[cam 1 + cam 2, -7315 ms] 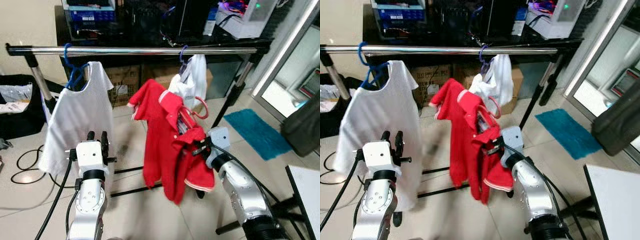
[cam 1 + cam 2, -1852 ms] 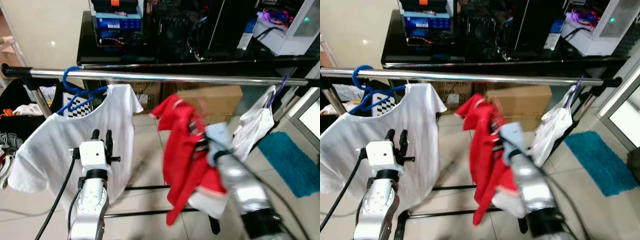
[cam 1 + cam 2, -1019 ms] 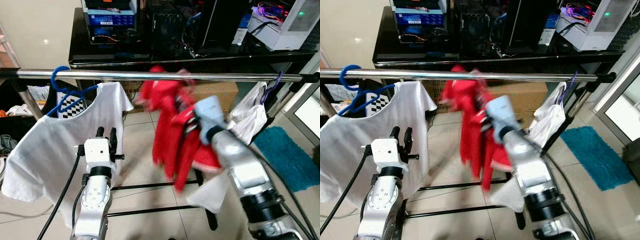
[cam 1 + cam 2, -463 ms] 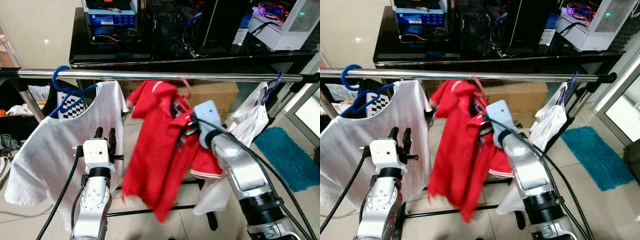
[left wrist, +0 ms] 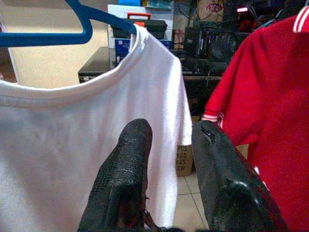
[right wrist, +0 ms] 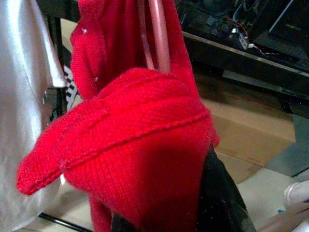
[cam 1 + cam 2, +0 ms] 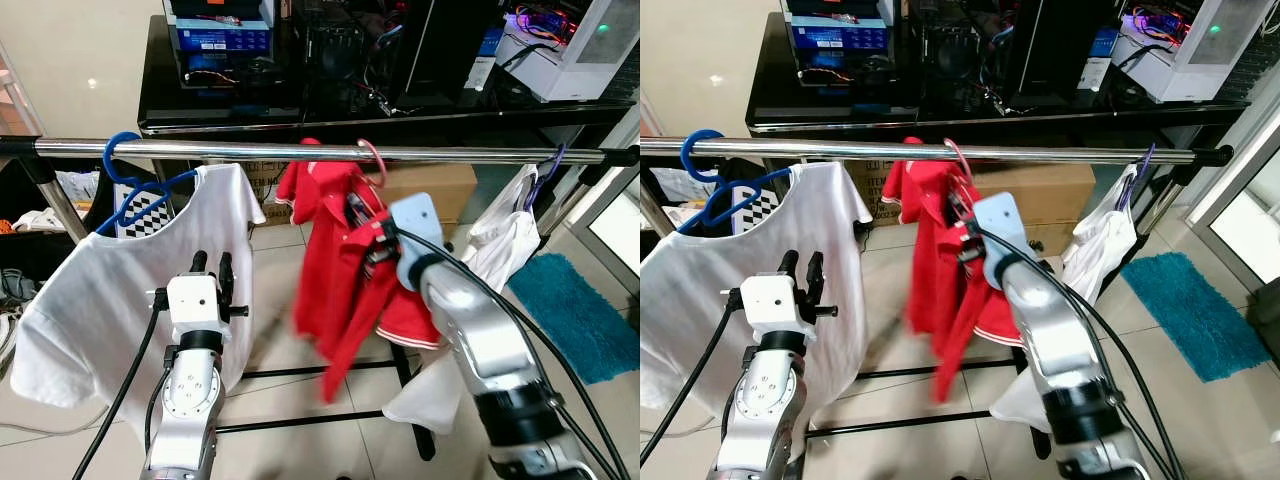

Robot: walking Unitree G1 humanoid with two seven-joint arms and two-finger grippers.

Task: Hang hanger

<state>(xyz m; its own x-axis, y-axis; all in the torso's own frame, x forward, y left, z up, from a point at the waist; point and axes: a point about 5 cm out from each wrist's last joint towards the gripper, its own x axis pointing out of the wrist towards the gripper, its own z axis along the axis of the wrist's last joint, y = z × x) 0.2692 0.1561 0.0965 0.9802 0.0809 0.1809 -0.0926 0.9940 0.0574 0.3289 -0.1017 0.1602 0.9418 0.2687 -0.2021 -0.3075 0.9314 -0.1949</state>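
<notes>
Lifting a red knit polo shirt (image 7: 345, 270) on its pink plastic hanger (image 7: 375, 160), the right gripper (image 7: 378, 250) clamps the collar at centre frame, hook reaching the steel rail (image 7: 300, 151); the left gripper (image 7: 212, 268), fingers parted, waits lower left.

a tiled room in a home, doubling as laundry corner and computer nook. a chrome garment rail (image 7: 300, 152) spans the scene with a white t-shirt (image 7: 120, 300) on a blue hanger (image 7: 135, 185) and a red polo shirt (image 7: 345, 270), and a teal mat (image 7: 585, 315) lies at right. behind stand a black desk (image 7: 330, 110) with computer gear and cardboard boxes (image 7: 445, 190) beneath.
</notes>
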